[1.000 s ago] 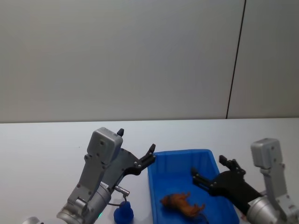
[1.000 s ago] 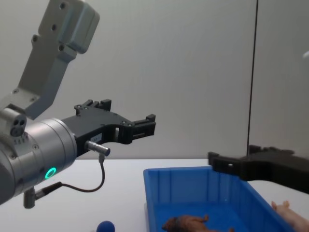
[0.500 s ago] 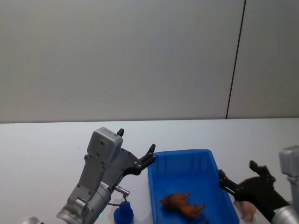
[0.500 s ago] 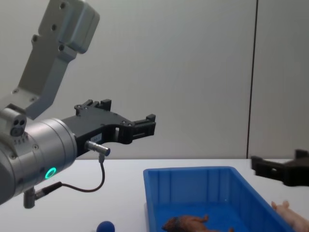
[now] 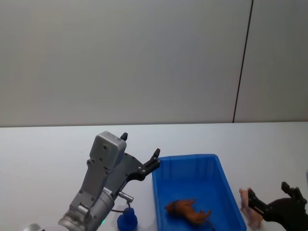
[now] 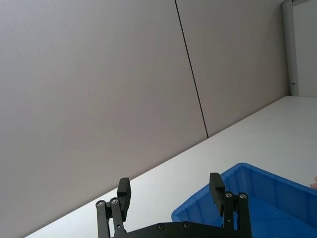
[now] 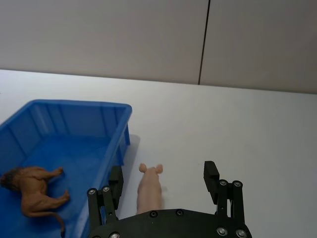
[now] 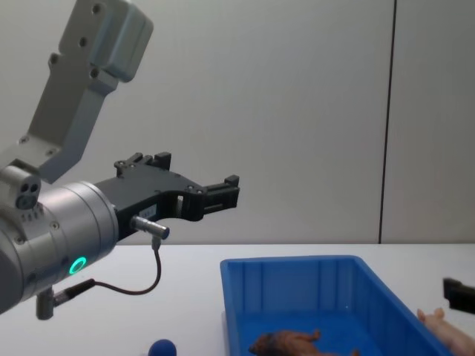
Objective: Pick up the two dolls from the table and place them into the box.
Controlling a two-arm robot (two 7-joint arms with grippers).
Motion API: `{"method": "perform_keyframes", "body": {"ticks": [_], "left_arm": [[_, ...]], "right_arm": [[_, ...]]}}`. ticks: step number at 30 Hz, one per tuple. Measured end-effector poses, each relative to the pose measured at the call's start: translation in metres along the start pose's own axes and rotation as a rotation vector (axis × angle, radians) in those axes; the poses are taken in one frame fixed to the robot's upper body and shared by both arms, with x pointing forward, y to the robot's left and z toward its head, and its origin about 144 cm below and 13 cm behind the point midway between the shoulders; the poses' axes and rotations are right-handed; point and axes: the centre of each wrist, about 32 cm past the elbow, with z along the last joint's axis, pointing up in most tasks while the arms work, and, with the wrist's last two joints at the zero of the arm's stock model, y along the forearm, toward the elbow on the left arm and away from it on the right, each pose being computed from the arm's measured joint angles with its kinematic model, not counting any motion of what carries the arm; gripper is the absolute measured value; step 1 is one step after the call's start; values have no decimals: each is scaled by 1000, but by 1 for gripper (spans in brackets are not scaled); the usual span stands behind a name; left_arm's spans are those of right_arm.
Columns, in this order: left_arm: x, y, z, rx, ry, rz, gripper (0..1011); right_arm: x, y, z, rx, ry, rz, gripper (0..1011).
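A brown lion doll (image 5: 187,211) lies inside the blue box (image 5: 187,158), and the right wrist view shows it (image 7: 34,191) on the box floor. On the table just right of the box lies a pale pink piglet doll (image 5: 251,211) (image 7: 148,191). My right gripper (image 5: 267,191) (image 7: 163,172) hovers open over the piglet with a finger on each side, not touching it. My left gripper (image 5: 140,145) (image 6: 169,184) hangs open and holds nothing, above the table at the box's left far corner. A blue doll (image 5: 127,220) sits on the table under my left arm.
The white table runs back to a grey wall with a dark vertical seam. The box (image 7: 74,105) has upright ribbed walls, and its right wall stands close to the piglet. In the chest view the left arm's grey wrist (image 8: 67,230) bulks large at the left.
My right gripper has moved from above the box to the right and back toward me, and now stands over the piglet. The left arm and the dolls have not moved.
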Motion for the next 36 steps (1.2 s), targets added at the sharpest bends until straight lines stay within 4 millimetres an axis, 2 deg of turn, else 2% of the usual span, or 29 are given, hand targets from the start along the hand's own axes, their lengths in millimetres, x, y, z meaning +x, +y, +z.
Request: {"method": "perform_keyframes", "body": {"ticks": [15,33,36], "left_arm": [[0,0,0,0,0,0,1001],[0,0,0,0,0,0,1001],[0,0,0,0,0,0,1001]], "right_arm": [[8,-1,-24,-46,10,-28,1001],[5,12,-43,-72,7,19,1001],[4,14,-45,-78,6,24,963]]}}
